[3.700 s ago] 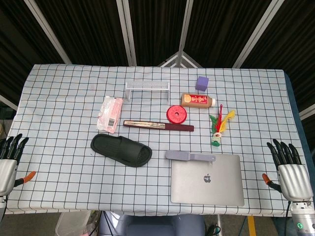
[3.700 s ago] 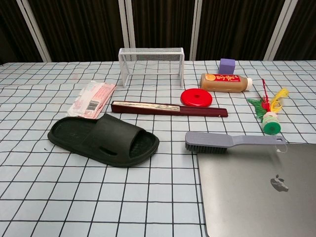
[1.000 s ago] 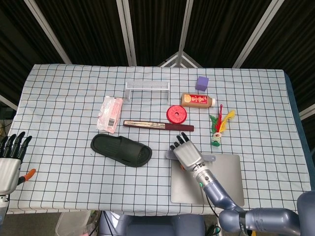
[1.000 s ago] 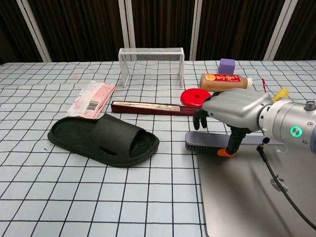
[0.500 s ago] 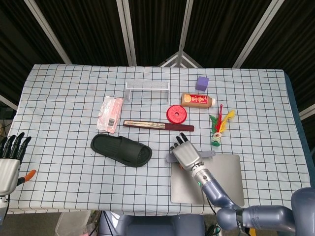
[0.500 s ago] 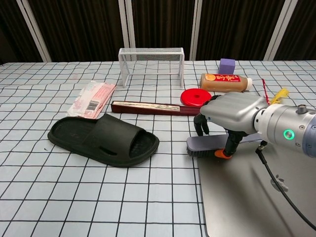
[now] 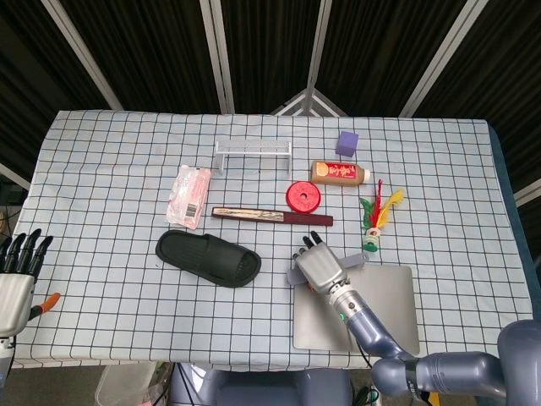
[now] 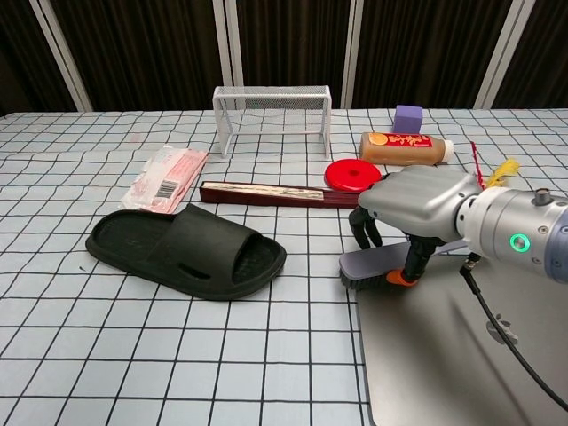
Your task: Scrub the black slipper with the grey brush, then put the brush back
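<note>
The black slipper (image 7: 207, 258) (image 8: 186, 250) lies flat on the checked cloth, left of centre. Just to its right, my right hand (image 7: 319, 267) (image 8: 415, 206) grips the grey brush (image 7: 356, 260) (image 8: 362, 264), fingers over its far side and thumb on the near side. The brush sits at the laptop's far-left corner, bristles down, its handle angled away to the right behind the hand. My left hand (image 7: 16, 279) shows only in the head view, at the table's near-left edge, holding nothing with its fingers apart.
A grey laptop (image 7: 380, 315) (image 8: 461, 355) lies shut under my right arm. Behind the brush are a dark red folded fan (image 7: 270, 216), a red disc (image 7: 303, 197), a brown bottle (image 7: 338, 172), a shuttlecock (image 7: 374, 216), a purple cube (image 7: 347, 142), a white wire rack (image 7: 254, 152) and a pink packet (image 7: 190, 194).
My right hand came in from the table's edge and closed round the brush. Over the last second the brush has turned a little, its handle swinging away. The left hand stayed put.
</note>
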`<state>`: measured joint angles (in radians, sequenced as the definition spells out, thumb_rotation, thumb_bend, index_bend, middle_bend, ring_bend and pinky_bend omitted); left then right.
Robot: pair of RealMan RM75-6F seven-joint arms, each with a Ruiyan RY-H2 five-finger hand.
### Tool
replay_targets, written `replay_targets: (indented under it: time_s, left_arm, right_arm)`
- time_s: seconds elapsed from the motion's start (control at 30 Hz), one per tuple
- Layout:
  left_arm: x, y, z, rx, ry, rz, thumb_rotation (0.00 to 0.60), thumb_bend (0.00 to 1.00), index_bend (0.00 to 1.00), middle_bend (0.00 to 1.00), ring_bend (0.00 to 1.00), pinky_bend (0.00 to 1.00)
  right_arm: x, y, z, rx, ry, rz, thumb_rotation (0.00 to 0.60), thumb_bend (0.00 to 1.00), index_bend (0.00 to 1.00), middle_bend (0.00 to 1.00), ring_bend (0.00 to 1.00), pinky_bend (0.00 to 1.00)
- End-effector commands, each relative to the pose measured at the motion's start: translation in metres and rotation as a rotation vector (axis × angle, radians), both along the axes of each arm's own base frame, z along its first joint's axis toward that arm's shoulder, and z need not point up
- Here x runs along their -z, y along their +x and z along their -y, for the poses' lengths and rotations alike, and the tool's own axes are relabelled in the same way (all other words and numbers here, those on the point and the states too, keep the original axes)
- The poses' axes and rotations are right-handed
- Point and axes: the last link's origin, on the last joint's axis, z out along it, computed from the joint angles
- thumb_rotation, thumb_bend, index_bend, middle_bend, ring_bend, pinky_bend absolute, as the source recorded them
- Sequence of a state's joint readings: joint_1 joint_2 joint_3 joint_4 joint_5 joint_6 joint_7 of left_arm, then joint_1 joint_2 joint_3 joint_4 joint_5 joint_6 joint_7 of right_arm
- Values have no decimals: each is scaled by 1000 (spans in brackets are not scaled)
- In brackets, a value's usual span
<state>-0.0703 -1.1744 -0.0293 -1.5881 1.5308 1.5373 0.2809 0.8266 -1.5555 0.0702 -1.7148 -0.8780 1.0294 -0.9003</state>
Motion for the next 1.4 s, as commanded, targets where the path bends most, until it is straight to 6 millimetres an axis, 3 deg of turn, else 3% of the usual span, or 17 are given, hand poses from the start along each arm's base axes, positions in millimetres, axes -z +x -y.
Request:
replay_targets:
  time_s: [0.03,0.23,0.33,0.67,0.77,0.83,0.9,1.13,1.3,1.4]
  left_arm:
    - [0,0,0,-1,-1,1,600,69,0,0,0,0]
    - [-1,-2,1,-5,2,0,600,69,0,0,0,0]
    - [0,-2,2,-5,-3,-2,600,69,0,0,0,0]
    - [4,0,2,-3,-20,-3,600,70,0,0,0,0]
    - [9,1,0,2,-46,-1,600,200,0,0,0,0]
    - [15,2,-1,10,-81,9,600,396,0,0,0,0]
    - [26,7,-2,30,-147,23,600,494,0,0,0,0]
    - [43,29,-21,169,-234,35,600,708,35,47,0,0]
    - [49,41,-46,210,-296,22,600,746,106,117,21,0]
    - [57,48,-58,219,-349,21,600,650,113,123,25,15]
  right_arm:
    - [0,1,0,-5,-1,-1,600,356,537,476,233,198]
    - [0,4,-1,-38,-19,21,600,448,695,607,448,474]
    - [0,4,-2,-50,-18,50,600,507,736,644,493,546]
    - [-4,1,-4,-83,-12,90,600,618,775,688,541,589]
    - [-7,0,-6,-90,-12,101,600,648,785,697,552,598]
    - [-9,1,-6,-99,-18,106,600,651,786,698,553,598]
    - [-12,2,-6,-103,-23,110,600,651,785,698,553,598]
    - [-15,23,-11,-133,-21,149,600,651,785,698,553,599]
    - [-16,42,-13,-154,-21,166,600,651,785,698,553,600]
    - [-17,50,-12,-162,-22,174,600,651,785,698,553,601]
